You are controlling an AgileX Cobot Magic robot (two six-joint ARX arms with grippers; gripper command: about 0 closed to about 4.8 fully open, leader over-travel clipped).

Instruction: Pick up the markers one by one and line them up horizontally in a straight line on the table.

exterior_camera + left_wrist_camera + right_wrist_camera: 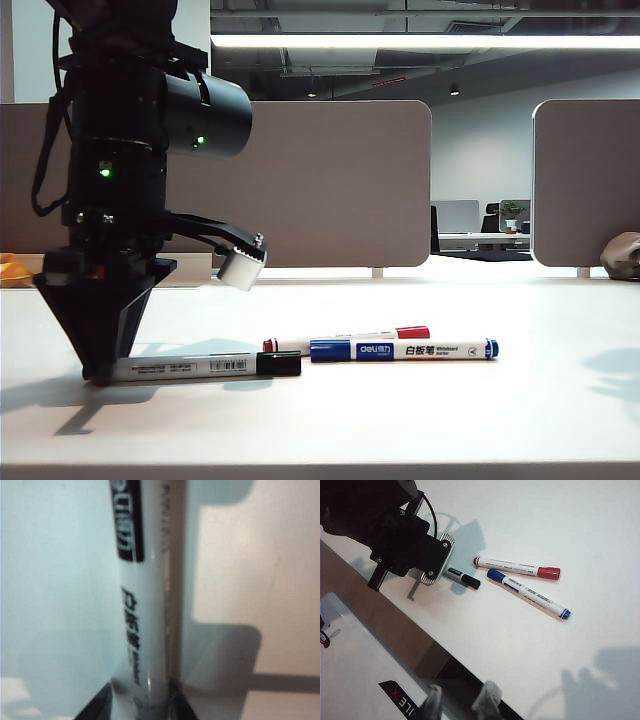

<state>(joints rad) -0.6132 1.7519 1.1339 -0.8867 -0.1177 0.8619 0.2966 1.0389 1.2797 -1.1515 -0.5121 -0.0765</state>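
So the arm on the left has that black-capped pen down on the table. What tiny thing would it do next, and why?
Probably lift the left gripper straight up, clear of the black-capped marker. The marker lies flat on the table, its barrel between the jaws, which look parted. The red-capped marker and blue-capped marker lie close by. The right gripper waits above the table, holding nothing.

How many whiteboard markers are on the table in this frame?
3. The black-capped marker lies at the left, its far end between the left gripper's jaws. The red-capped marker lies mid-table, and the blue-capped marker lies just in front of it, closer to the camera. None look hidden.
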